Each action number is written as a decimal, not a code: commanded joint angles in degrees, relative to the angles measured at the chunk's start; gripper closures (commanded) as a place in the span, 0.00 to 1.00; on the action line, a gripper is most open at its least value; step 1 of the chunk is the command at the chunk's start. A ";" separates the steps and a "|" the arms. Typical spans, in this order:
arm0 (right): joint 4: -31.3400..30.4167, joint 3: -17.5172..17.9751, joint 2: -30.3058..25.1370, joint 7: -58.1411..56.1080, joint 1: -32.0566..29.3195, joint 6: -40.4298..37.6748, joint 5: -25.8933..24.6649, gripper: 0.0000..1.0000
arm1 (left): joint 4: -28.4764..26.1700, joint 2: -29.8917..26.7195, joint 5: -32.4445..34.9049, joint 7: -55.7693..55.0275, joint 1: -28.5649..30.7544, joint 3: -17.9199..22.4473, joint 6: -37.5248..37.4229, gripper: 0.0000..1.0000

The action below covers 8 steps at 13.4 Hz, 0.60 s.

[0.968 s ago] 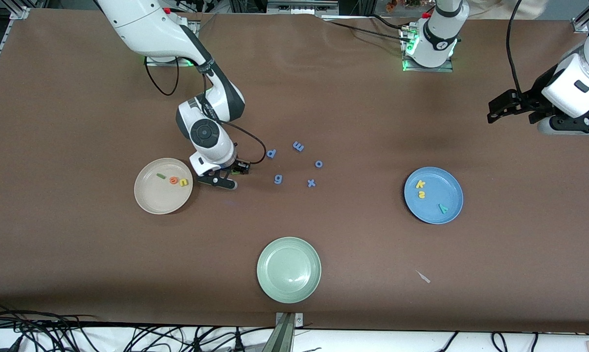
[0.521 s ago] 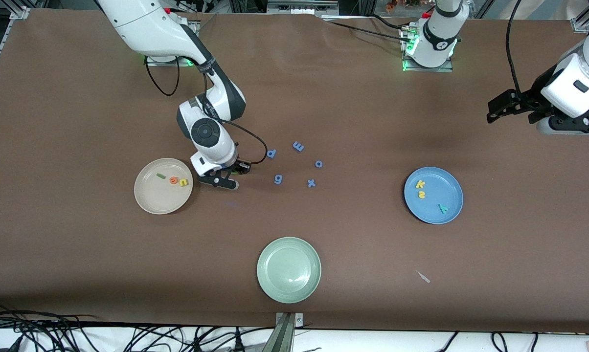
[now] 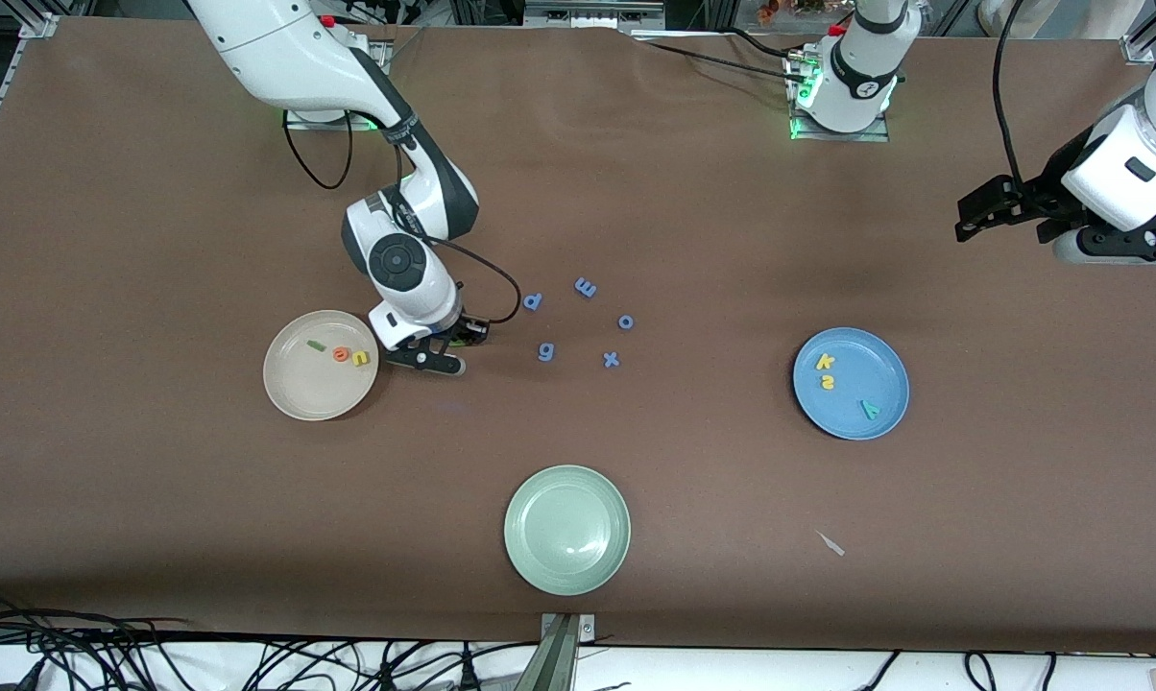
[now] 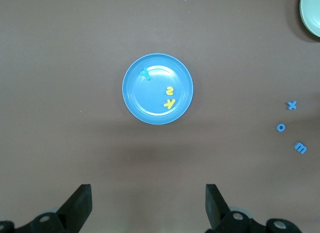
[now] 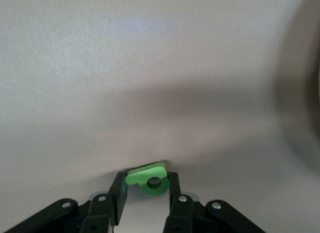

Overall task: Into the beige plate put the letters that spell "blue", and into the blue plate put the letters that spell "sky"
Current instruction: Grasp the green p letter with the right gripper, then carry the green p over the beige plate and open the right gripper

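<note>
My right gripper hangs low over the table just beside the beige plate, shut on the green b, which sits between its fingertips in the right wrist view. In the beige plate lie the dark-green l, the orange e and the yellow u. The blue plate holds the yellow k, the yellow s and the teal y. My left gripper waits open and empty above the left arm's end of the table.
Several blue-purple letters lie between the two plates, among them a p, a g and an x. A pale green plate sits nearer the front camera. A small white scrap lies near it.
My right gripper has shifted slightly toward the beige plate and its shadow on the table has drawn away from it. The left arm has not moved.
</note>
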 commanded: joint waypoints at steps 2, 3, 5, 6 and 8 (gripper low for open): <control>-0.39 0.16 -5.47 -9.51 -4.02 -7.73 -0.54 0.73 | 1.05 0.26 1.59 0.11 -0.06 -0.30 -0.53 0.00; -0.65 -0.01 -7.05 -13.46 -5.16 -9.41 -0.54 0.73 | 1.05 0.26 1.59 0.11 -0.06 -0.30 -0.53 0.00; -1.27 -0.80 -9.69 -23.20 -8.14 -12.23 -0.63 0.73 | 1.05 0.26 1.59 0.11 -0.06 -0.21 -0.53 0.00; -1.27 -2.81 -10.40 -28.56 -8.85 -12.76 -0.72 0.72 | 1.05 0.34 1.59 0.11 -0.06 -0.30 -0.53 0.00; -1.09 -6.94 -10.85 -38.85 -9.04 -12.94 -1.50 0.72 | 1.05 0.26 1.59 0.11 -0.06 -0.21 -0.53 0.00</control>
